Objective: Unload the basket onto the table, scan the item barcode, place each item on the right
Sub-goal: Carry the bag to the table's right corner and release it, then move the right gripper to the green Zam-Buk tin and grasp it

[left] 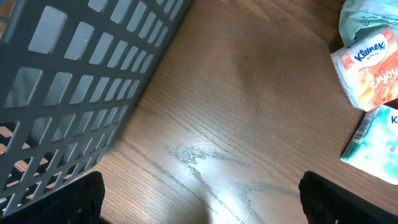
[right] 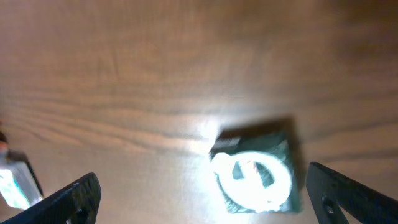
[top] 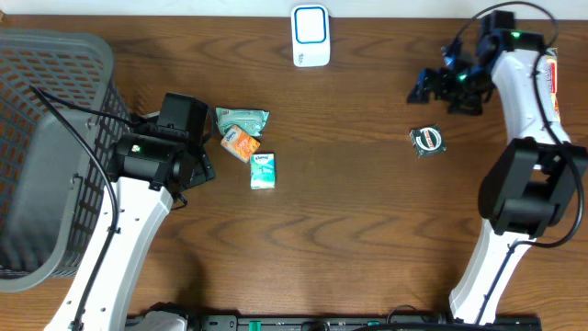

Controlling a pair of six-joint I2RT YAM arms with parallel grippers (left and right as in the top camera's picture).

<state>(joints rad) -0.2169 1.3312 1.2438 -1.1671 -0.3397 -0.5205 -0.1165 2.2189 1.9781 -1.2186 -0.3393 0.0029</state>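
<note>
A small dark green packet with a white ring on it [top: 427, 141] lies flat on the wooden table at the right. In the right wrist view the packet [right: 258, 171] is blurred and lies between my spread fingers, nearer the right one. My right gripper [top: 439, 87] [right: 202, 199] hovers just behind it, open and holding nothing. The white and blue scanner [top: 310, 35] stands at the back edge, centre. My left gripper [top: 184, 112] [left: 202, 205] is open over bare wood beside the basket, empty.
A grey mesh basket [top: 46, 156] [left: 68, 87] fills the left side. Three tissue packs lie near my left gripper: an orange Kleenex pack [top: 241, 142] [left: 370, 71], a teal and white pack [top: 264, 171] [left: 376, 146] and a pale green packet [top: 242, 118].
</note>
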